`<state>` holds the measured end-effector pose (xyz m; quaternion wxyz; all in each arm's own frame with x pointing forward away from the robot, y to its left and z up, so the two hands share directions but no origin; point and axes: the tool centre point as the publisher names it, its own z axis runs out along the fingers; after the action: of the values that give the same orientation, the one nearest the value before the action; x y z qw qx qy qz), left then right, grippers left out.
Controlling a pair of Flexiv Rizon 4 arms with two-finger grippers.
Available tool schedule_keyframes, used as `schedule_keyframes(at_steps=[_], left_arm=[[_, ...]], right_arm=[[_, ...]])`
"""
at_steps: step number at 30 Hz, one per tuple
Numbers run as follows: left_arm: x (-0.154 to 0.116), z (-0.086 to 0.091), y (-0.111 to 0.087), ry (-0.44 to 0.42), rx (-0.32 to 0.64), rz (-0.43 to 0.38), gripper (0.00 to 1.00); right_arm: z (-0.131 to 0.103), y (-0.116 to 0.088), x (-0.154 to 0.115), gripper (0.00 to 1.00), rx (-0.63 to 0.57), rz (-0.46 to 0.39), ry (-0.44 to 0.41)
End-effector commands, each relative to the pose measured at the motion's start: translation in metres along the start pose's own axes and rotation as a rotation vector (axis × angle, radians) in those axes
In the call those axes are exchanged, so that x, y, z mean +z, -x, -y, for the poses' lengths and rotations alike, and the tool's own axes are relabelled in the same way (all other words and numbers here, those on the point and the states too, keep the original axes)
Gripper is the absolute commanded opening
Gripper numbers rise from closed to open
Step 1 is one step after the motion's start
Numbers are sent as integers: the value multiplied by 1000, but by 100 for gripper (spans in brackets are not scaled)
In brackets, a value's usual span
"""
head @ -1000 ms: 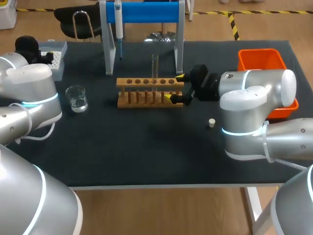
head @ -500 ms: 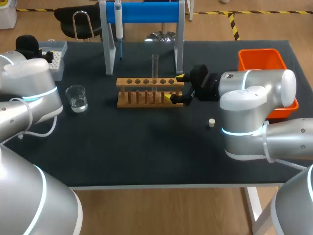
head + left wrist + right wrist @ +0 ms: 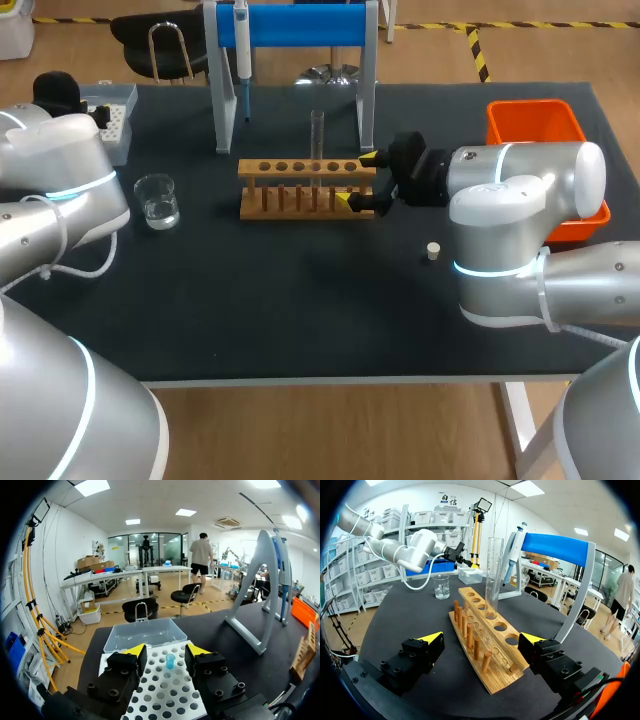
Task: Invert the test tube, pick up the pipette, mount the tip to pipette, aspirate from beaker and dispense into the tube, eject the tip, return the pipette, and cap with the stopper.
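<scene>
Blue-barred stand (image 3: 290, 25) is sitting just behind the wooden rack (image 3: 307, 188), and the pipette (image 3: 241, 40) is hanging on it, so nobody's picked that up yet. The orange bin (image 3: 535, 125) is parked well off to the rack's right.

The tip box (image 3: 115, 112) is lying well to the rack's left and a bit behind it. My left gripper (image 3: 166, 651) is hovering over it, fingers spread and holding nothing. The right gripper (image 3: 357, 179) is sitting at the rack's right end with one finger on each side. It's open too, not clamping anything as far as I can tell.

The beaker (image 3: 157, 200) is standing left of the rack with clear liquid in it. The test tube (image 3: 317, 135) is standing upright in one of the rack's holes, and in the right wrist view its mouth is facing up, so I'm guessing the invert step is done. It's looking empty.

The stopper (image 3: 433, 251) is lying on the table to the front right of the rack, and a single blue tip (image 3: 170, 661) is sticking up in the tip box.

So I'm reckoning one step's done, and everything from grabbing the pipette through to capping is waiting.
</scene>
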<state>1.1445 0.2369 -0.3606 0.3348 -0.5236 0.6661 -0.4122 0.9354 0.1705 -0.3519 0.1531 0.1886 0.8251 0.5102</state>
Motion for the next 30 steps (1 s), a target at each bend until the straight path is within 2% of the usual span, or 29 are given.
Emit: schedule_keyframes(at_steps=[1, 30], left_arm=[[3, 0, 2, 5, 1, -5, 48], [6, -2, -1, 19, -1, -16, 46]], right_arm=[[1, -1, 0, 100, 0, 3, 1], [1, -1, 0, 100, 0, 3, 1]])
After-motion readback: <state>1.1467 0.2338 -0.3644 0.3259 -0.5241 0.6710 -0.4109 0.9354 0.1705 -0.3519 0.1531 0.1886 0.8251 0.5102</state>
